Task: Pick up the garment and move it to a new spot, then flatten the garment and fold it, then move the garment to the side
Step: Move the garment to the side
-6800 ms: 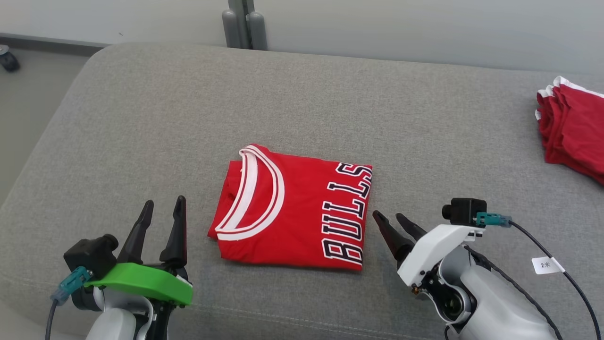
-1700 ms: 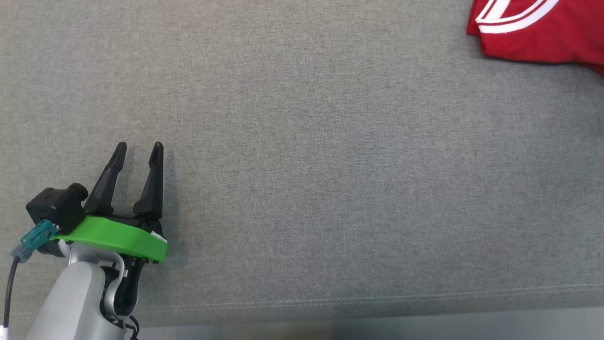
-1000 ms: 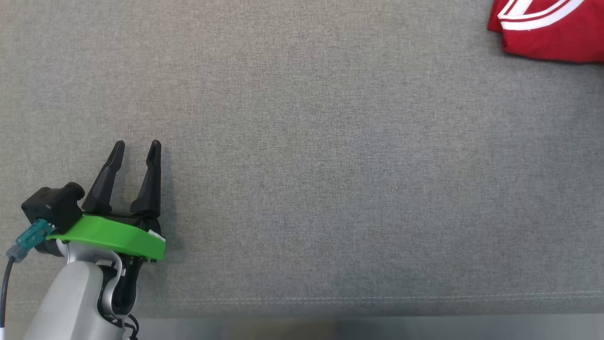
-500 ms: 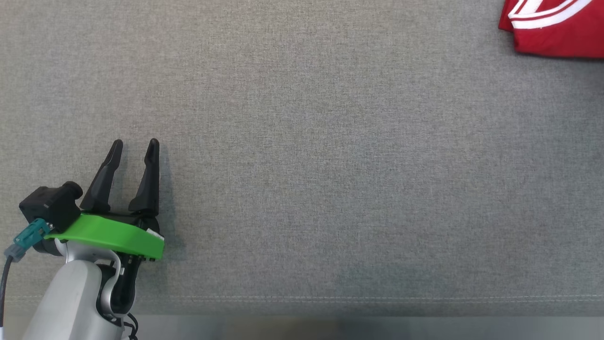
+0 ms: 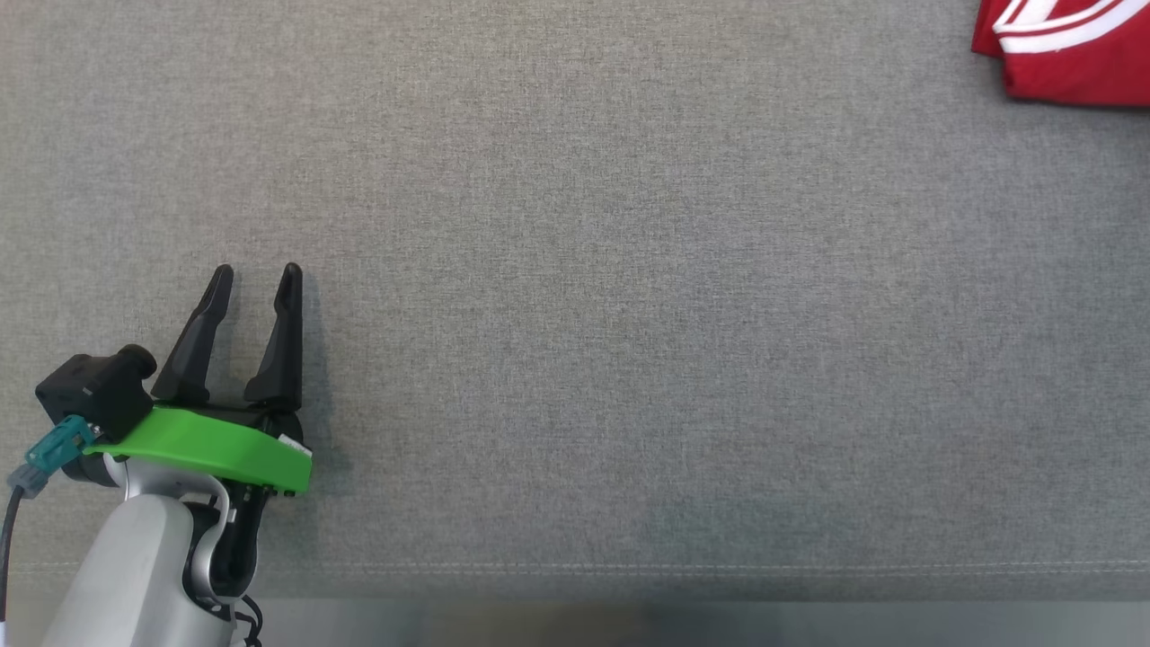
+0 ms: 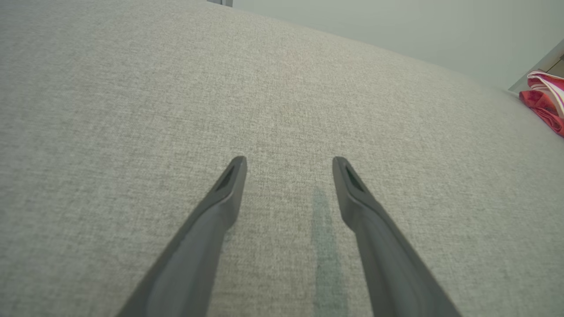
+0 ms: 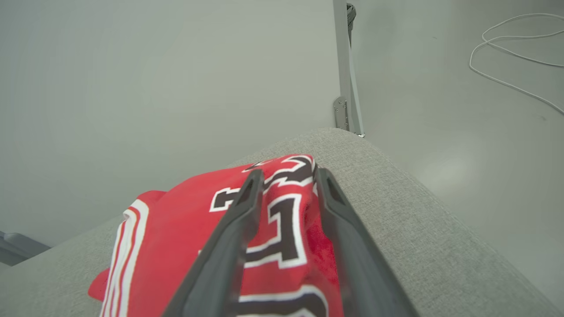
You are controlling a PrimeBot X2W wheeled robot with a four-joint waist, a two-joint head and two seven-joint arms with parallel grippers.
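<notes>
The left gripper [image 5: 257, 267] has barely shifted in the head view over the last two seconds. Its two dark fingers stand as wide apart as before, and in its own wrist view they hang just above plain grey cushion [image 6: 132, 88]. Nearly seven seconds ago the folded garment lay just to its right, between the two grippers. Now the garment [image 5: 1069, 54] is well off to its right and farther ahead. Less of it shows at the head view's upper right corner than half a second ago, as its red corner with the white stripes has slid steadily toward that edge. The front seam [image 5: 719, 568] also sits a little differently than two seconds back, so the camera has moved somewhat too

Ahead of the left gripper, and rightward all the way to the garment, the cushion lies open. Behind its wrist the seam follows the cushion's front edge, with a strip of floor [image 5: 719, 624] below. Far right of its fingertips, in the left wrist view, a bit of red-and-white cloth [image 6: 544, 97] lies at the cushion's far end

The right gripper [image 7: 288, 171] sits low over the garment's black-and-white lettering. Its fingers are a narrow gap apart with fabric showing in the gap, and whether they pinch it I cannot tell. Just beyond its fingertips the cushion rounds off. To its right the cushion drops to floor crossed by a white cable [image 7: 506, 44], and ahead stand a pale wall [image 7: 132, 66] and a metal post [image 7: 348, 88]
</notes>
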